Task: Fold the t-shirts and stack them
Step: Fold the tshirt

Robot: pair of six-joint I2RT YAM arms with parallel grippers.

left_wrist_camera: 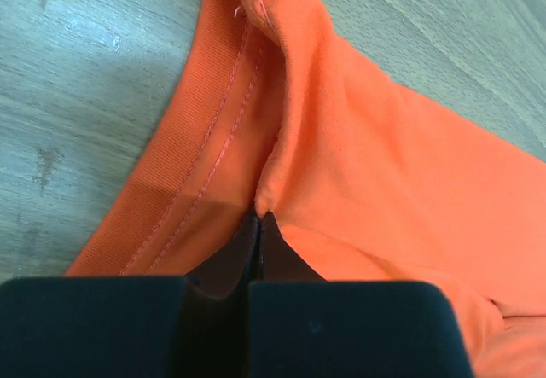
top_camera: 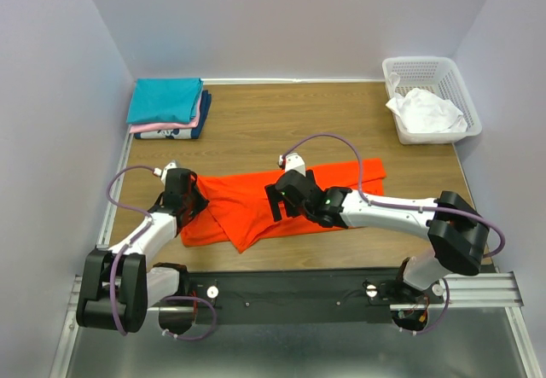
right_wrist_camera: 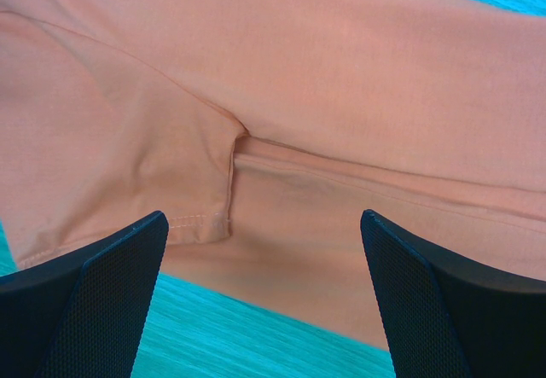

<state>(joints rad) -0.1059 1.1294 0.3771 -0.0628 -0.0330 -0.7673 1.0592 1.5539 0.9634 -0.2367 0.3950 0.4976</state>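
Note:
An orange-red t-shirt [top_camera: 281,199] lies partly folded across the middle of the wooden table. My left gripper [top_camera: 186,192] is at its left end and is shut on a fold of the cloth next to the double-stitched hem [left_wrist_camera: 192,173], with the shirt [left_wrist_camera: 384,182] pinched between the fingertips. My right gripper [top_camera: 286,197] hovers open over the shirt's middle; in the right wrist view the sleeve hem [right_wrist_camera: 183,216] lies between my spread fingers [right_wrist_camera: 102,284]. A stack of folded shirts, teal [top_camera: 165,99] on pink and navy, sits at the back left.
A white plastic lattice basket [top_camera: 431,71] holding a crumpled white shirt [top_camera: 426,112] stands at the back right. Side walls close in left and right. A metal rail [top_camera: 478,288] runs along the near edge.

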